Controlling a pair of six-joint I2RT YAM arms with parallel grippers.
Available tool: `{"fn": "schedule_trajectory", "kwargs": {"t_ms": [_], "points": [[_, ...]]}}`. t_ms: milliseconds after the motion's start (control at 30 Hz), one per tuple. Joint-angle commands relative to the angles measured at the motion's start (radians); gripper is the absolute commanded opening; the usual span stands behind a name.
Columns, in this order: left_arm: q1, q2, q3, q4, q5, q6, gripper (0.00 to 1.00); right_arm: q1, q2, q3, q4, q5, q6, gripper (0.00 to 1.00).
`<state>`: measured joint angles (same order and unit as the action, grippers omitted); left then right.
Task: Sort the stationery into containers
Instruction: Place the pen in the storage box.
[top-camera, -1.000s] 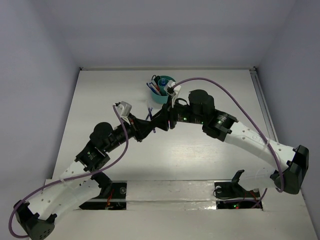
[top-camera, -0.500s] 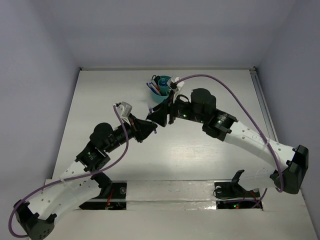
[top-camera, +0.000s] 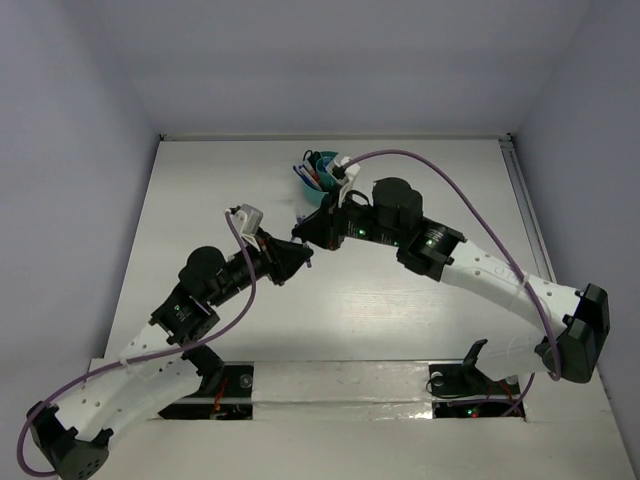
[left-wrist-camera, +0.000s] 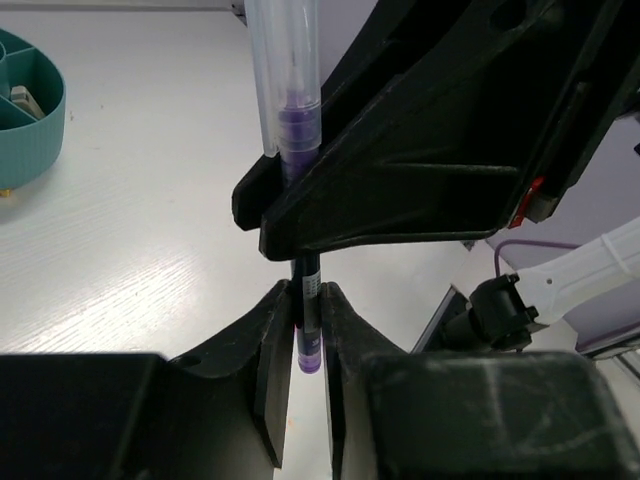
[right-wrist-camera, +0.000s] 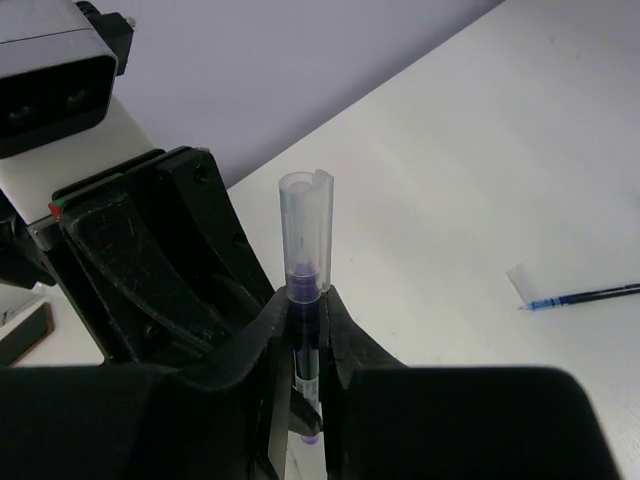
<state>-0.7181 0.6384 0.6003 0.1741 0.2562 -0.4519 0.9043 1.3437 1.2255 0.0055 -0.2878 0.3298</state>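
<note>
pen (left-wrist-camera: 298, 130): one, gripped by left hand (left-wrist-camera: 306, 296) and right hand (right-wrist-camera: 309, 310) | teal cup (left-wrist-camera: 38, 128): one | loose refill (right-wrist-camera: 590, 296): one

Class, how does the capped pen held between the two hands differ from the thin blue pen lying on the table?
The capped pen is clamped by the left hand and right hand; the blue pen lies free on the table. The capped pen shows purple inside; the blue pen is blue. The capped pen wears a clear cap; the blue pen has only a pale bit at one end. Both are slim and straight.
</note>
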Motion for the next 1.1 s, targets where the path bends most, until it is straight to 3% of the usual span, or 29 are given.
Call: {"fn": "schedule_trajectory", "kwargs": {"t_ms": [0,33,67,100,367,567,800,1067], "points": [[-0.004,-0.046,0.019,0.022,-0.038,-0.001,0.15,-0.002,0.0,0.048,0.004,0.099,-0.015,0.0],[-0.004,-0.051,0.036,0.006,-0.041,0.005,0.23,-0.002,-0.001,0.046,0.013,0.119,-0.017,0.0],[-0.004,-0.052,0.047,-0.017,-0.052,0.01,0.41,-0.014,0.0,0.045,0.017,0.136,-0.021,0.0],[-0.004,-0.057,0.062,-0.081,-0.073,0.015,0.5,-0.033,0.005,0.048,0.022,0.156,-0.029,0.0],[-0.004,-0.152,0.145,-0.353,-0.176,0.091,0.97,-0.166,0.103,0.071,0.117,0.205,-0.119,0.0],[-0.004,-0.213,0.112,-0.377,-0.247,0.139,0.99,-0.199,0.291,0.179,0.206,0.312,-0.317,0.0],[-0.004,-0.253,0.108,-0.397,-0.336,0.159,0.99,-0.228,0.5,0.285,0.384,0.332,-0.547,0.0],[0.014,-0.266,0.102,-0.398,-0.331,0.162,0.99,-0.248,0.732,0.457,0.415,0.342,-0.638,0.0]]}}
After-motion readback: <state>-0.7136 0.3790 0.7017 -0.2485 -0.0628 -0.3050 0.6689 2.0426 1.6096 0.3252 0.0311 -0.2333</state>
